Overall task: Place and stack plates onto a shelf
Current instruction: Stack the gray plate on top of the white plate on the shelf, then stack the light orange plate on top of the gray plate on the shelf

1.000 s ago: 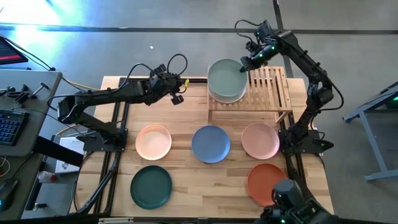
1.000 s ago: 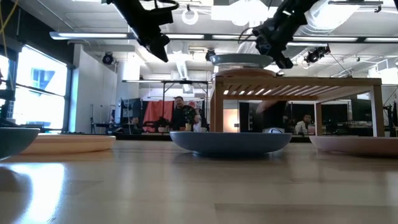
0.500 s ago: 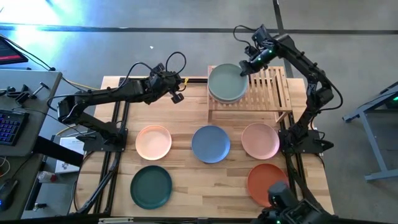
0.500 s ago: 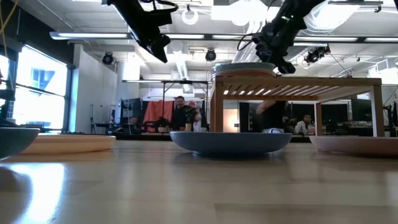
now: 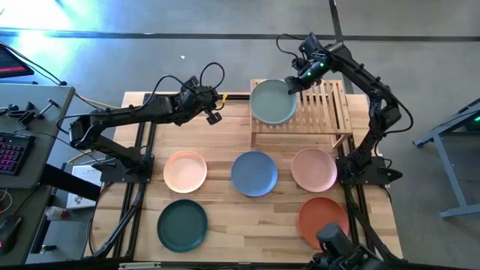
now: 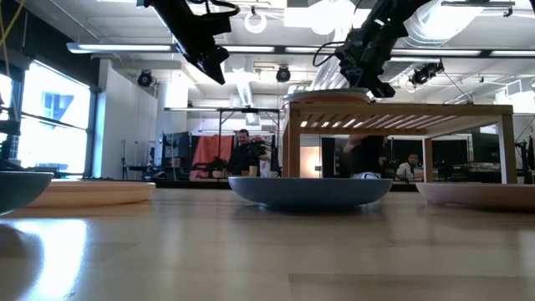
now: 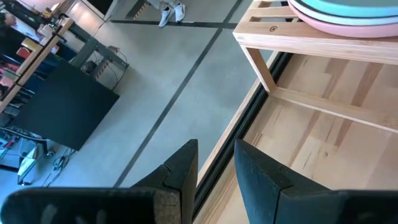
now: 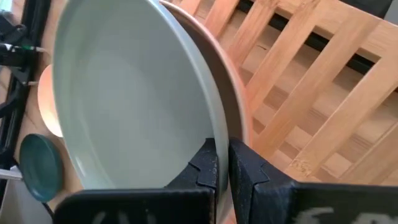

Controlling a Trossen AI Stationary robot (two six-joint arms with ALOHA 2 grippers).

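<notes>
A sage green plate (image 5: 271,102) lies on a pale pink plate (image 8: 235,102), on the left half of the slatted wooden shelf (image 5: 324,109) at the table's far right. My right gripper (image 5: 292,85) is shut on the green plate's right rim. My left gripper (image 5: 214,115) hangs open in the air to the left of the shelf, with nothing between its fingers (image 7: 186,168). In the low view the green plate (image 6: 326,91) sits low on the shelf top. My right gripper pinches the sage green plate's rim (image 8: 215,132) between its two fingers, one inside the plate and one outside. The fingers slant down from the far right. The plate sits on the pink plate, and the rim it holds stands slightly above the pink plate's rim.
Five more plates lie on the tabletop nearer the front: peach (image 5: 185,170), blue (image 5: 254,173), pale pink (image 5: 313,168), dark green (image 5: 182,225) and terracotta (image 5: 322,220). The shelf's right half shows bare slats (image 5: 330,94). People stand in the room behind.
My right gripper has sunk toward the shelf with the sage green plate, still shut on its rim. The plate hung above the pink plate and has come down onto it, covering it almost fully in the high view.
</notes>
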